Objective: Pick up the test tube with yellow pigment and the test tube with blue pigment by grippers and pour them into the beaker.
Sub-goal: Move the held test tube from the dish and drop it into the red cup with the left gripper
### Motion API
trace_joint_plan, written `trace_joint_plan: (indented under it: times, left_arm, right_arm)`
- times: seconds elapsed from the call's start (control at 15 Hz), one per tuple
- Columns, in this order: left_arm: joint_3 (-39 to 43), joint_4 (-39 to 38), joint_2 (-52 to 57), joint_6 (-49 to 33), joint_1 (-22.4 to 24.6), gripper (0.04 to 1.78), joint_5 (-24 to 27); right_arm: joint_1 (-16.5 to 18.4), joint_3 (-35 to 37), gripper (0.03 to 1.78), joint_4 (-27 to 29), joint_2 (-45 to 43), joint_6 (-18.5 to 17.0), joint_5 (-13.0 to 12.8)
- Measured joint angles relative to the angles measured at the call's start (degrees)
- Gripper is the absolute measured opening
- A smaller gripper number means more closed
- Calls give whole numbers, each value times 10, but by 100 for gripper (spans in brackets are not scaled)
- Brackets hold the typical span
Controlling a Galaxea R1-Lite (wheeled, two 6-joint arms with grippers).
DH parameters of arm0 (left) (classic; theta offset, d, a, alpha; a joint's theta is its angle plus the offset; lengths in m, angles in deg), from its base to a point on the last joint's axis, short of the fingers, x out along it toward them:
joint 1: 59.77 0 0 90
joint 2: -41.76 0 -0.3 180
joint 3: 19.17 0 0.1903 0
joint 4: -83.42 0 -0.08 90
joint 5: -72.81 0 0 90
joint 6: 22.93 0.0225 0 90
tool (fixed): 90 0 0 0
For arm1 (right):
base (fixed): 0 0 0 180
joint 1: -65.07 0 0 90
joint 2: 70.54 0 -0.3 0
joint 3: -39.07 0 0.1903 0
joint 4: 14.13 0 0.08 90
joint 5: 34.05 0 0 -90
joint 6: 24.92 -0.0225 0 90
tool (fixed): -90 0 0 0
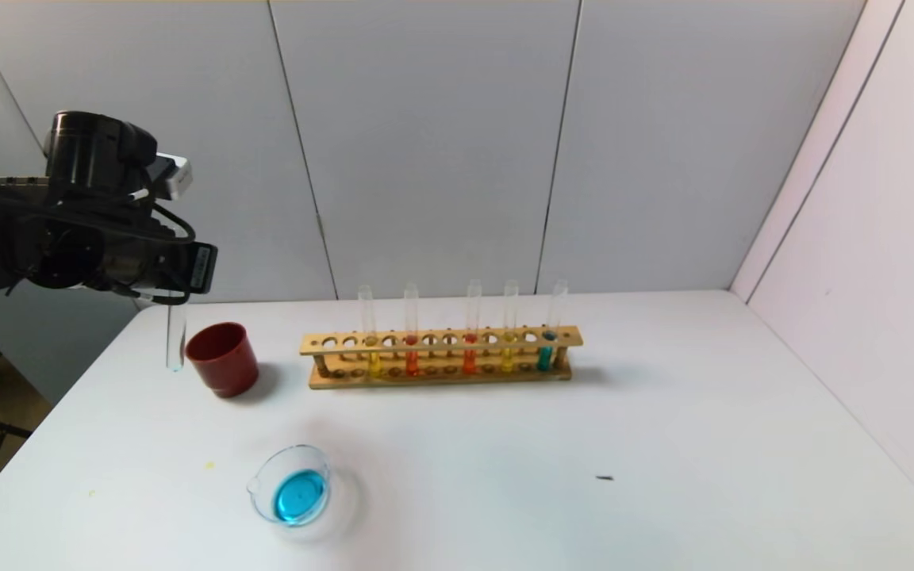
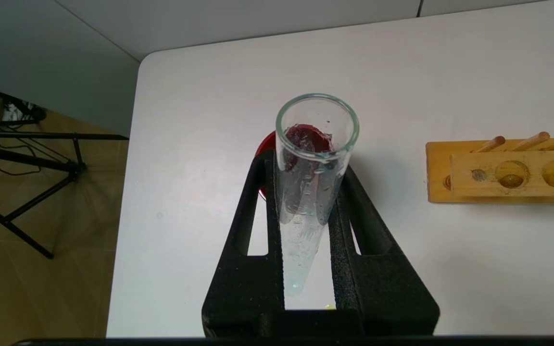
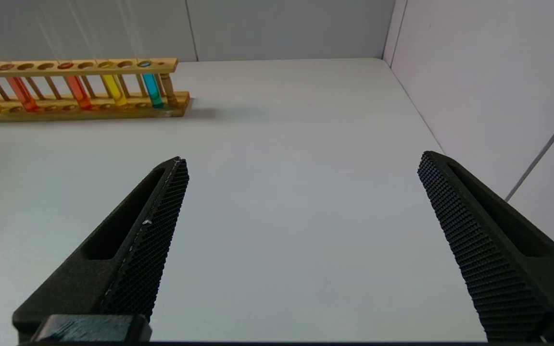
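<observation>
My left gripper (image 1: 176, 300) is shut on a slim clear test tube (image 1: 176, 342) that hangs upright above the table, just left of the dark red cup (image 1: 223, 358). In the left wrist view the gripper (image 2: 306, 166) clamps this tube (image 2: 301, 230), which holds only droplets and a faint blue trace at its bottom. The beaker (image 1: 266, 468) at the front left holds blue liquid. In the wooden rack (image 1: 441, 339) stand two yellow tubes (image 1: 374, 361) (image 1: 508, 357) and one blue tube (image 1: 546, 353). My right gripper (image 3: 302, 158) is open and empty, low over bare table, out of the head view.
Two orange-red tubes (image 1: 411, 361) (image 1: 470, 358) also stand in the rack, which shows in the right wrist view (image 3: 75, 103) and the left wrist view (image 2: 498, 168). Walls close the back and right. The table's left edge lies under my left arm.
</observation>
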Motion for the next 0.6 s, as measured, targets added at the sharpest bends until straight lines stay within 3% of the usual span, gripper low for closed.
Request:
trace_joint_plan:
  times: [0.6]
  left_arm:
    - [-33,-102,-80,-53,25,32,4]
  right_arm:
    - [0,0,174,0,0,0,0]
